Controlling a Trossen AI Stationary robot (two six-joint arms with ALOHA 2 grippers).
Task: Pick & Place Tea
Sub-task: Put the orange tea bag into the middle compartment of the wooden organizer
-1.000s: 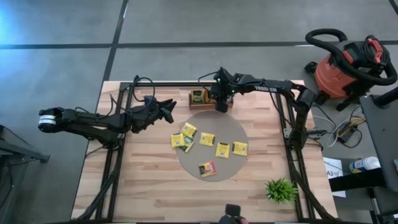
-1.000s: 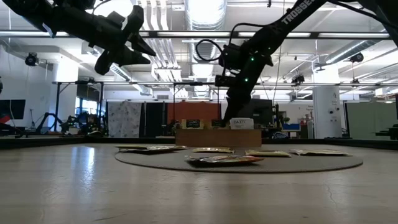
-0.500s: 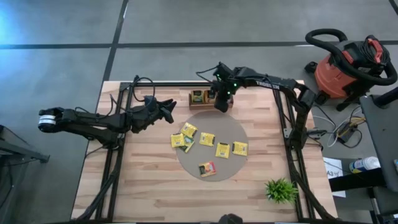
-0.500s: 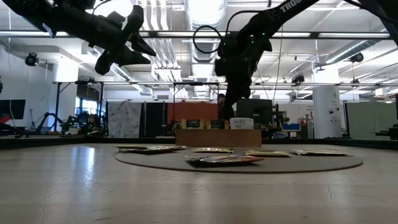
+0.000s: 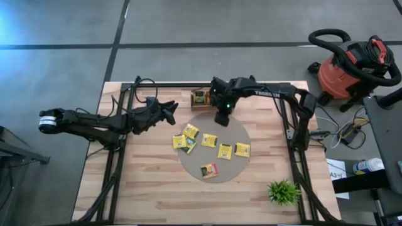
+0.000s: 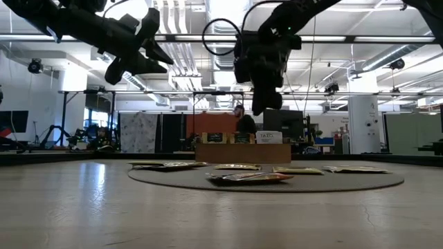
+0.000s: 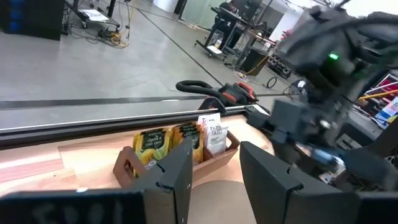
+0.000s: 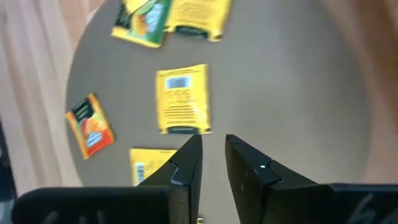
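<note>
Right gripper empty, fingers a little apart, above round grey mat. Yellow square tea packets lie flat there. Next likely: drop down, pinch one. Left gripper waits, fingers apart.

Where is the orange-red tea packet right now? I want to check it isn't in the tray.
In the high view the orange-red packet lies flat on the round grey mat, at its near edge, alone in front of the yellow packets and far from the wooden tray.
</note>
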